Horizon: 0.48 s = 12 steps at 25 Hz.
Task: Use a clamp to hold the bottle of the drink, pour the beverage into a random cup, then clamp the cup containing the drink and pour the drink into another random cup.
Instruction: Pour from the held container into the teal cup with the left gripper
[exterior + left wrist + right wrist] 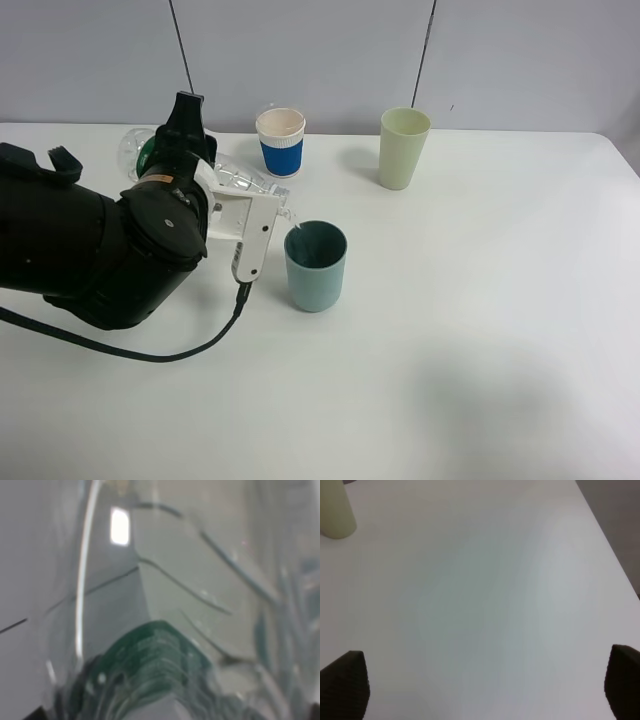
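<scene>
My left gripper (188, 150) is clamped on the clear, ribbed bottle (240, 182), which has a green label and no cap. It is tipped nearly flat, with its mouth just above the rim of the teal cup (316, 265), coming in from that cup's 10 o'clock. The teal cup stands upright near mid-table, dark inside; I cannot tell whether any beverage is running. The white cup (281, 142), blue-sleeved and cream inside, stands upright between its 11 and 12 o'clock, well apart.
</scene>
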### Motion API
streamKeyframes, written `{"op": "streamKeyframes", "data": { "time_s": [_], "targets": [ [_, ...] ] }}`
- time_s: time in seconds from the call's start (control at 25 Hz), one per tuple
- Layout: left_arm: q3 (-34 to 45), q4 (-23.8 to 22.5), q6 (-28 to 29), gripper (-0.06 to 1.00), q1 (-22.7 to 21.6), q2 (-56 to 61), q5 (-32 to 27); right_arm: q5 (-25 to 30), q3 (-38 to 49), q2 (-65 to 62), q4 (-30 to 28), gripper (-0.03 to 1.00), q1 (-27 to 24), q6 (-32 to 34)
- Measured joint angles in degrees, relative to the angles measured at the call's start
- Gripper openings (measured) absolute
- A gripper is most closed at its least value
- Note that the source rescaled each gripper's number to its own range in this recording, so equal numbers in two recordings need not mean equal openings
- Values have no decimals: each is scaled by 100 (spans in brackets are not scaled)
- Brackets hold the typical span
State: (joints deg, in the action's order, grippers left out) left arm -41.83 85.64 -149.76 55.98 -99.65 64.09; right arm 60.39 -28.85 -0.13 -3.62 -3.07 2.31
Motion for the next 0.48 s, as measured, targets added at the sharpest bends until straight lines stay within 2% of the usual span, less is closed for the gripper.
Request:
{"op": "streamKeyframes", "data": {
  "time_s": [0.48],
  "targets": [
    [0,-239,-49,6,0,0,85,0,0,0,0,100,0,0]
  ]
}}
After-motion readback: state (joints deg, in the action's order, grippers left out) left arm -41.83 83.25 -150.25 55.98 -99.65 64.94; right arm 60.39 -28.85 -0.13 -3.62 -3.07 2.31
